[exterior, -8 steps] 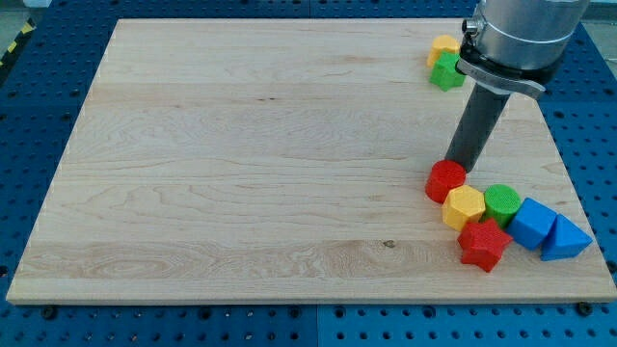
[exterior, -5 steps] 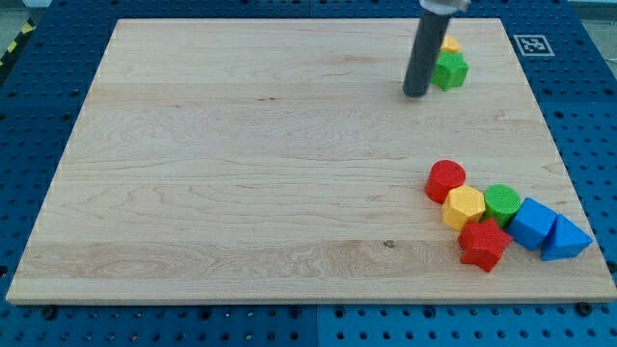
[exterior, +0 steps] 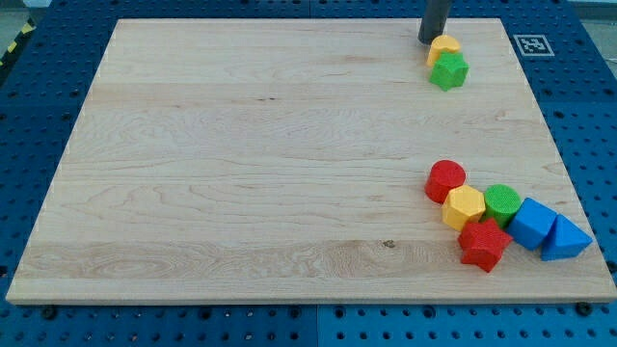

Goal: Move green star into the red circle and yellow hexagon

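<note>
The green star [exterior: 448, 71] lies near the view's top right, touching a small yellow block [exterior: 443, 47] just above it. My tip [exterior: 429, 40] stands just up and left of the yellow block, close to the board's top edge. The red circle [exterior: 445, 180] and the yellow hexagon [exterior: 464, 207] lie touching each other at the lower right, far below the green star.
Next to the yellow hexagon lie a green circle [exterior: 502, 204], a red star [exterior: 483, 245], a blue block [exterior: 532, 223] and a blue triangle [exterior: 565, 239]. The wooden board [exterior: 241, 173] sits on a blue pegboard. A marker tag [exterior: 531, 44] sits at the top right corner.
My tip has moved from beside the red circle up to the left of the green star, then further up next to the small yellow block. No block has moved.
</note>
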Robot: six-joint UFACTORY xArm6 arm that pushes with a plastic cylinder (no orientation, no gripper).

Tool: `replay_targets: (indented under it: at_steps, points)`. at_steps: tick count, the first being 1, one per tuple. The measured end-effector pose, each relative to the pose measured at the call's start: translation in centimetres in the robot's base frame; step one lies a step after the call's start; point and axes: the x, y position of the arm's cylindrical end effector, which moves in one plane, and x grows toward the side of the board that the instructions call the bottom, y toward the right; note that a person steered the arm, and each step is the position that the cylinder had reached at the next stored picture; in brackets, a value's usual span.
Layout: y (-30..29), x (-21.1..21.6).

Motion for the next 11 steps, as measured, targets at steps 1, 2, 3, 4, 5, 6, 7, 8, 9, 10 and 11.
replay_targets:
  at_steps: [1,2,3,4,5,6,7,8,9,10,11]
  points:
    - [0.6,0.0]
    - [1.8,-0.5]
    - [2.0,-0.5]
    - [2.0,0.4]
    - [2.0,1.9]
    - [2.0,2.5]
    - [2.0,3.1]
    - [2.0,4.3]
    - [2.0,6.7]
    - [2.0,9.5]
    - [2.0,12.4]
